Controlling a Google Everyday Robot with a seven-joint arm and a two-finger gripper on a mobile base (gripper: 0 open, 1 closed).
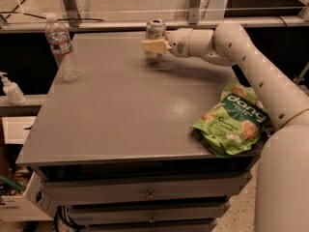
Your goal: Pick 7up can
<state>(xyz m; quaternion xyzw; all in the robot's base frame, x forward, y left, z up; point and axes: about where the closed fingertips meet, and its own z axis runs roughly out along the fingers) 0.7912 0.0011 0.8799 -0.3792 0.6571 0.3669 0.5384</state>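
The 7up can (155,29), silvery-green with a silver top rim, is at the far edge of the grey table (120,110), near the middle. My gripper (154,46) reaches in from the right on the white arm (231,42). It is shut on the can's lower body, with a cream-coloured finger (150,45) across the can's front. The bottom of the can shows just below the finger.
A clear plastic water bottle (61,47) stands at the table's far left. A green snack bag (231,120) lies at the right edge, beside the arm. A small white pump bottle (10,88) stands on a ledge to the left. Drawers (149,192) sit below the table front.
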